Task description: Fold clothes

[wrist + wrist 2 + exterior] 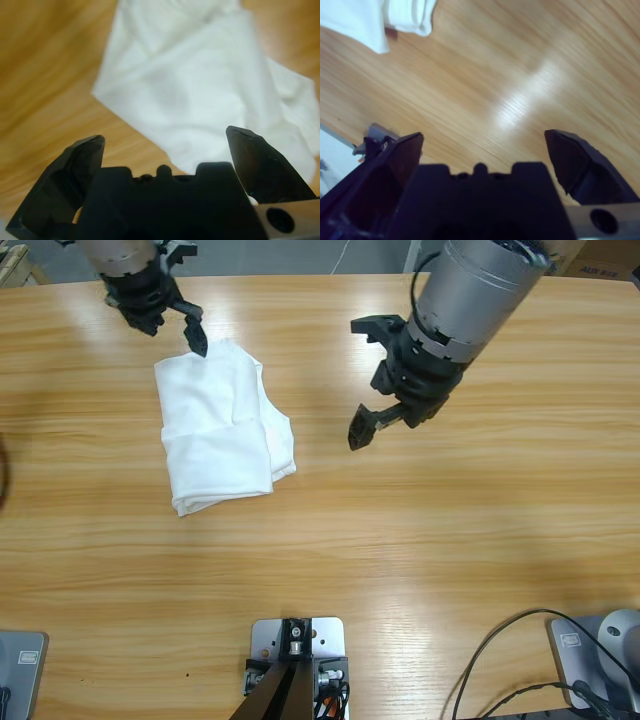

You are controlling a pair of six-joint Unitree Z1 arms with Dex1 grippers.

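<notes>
**Folded T-shirt on the counter, both tools spread wide and empty**

The white T-shirt [222, 428] lies folded into a rough rectangle on the left half of the wooden counter [450, 530], toward the far side. Its layered edges show along the right side, where a lower fold sticks out a little past the top layer.

The left tool [180, 320] hangs at the far left corner of the shirt, one jaw tip just over the cloth's far edge. In the left wrist view its jaws stand wide apart with nothing between them, and the shirt fills the space beyond.

The right tool [375, 390] hovers over bare wood to the right of the shirt, apart from it. Its jaws are also wide, gripping nothing; the right wrist view shows only a corner of the shirt at the upper left.
</notes>
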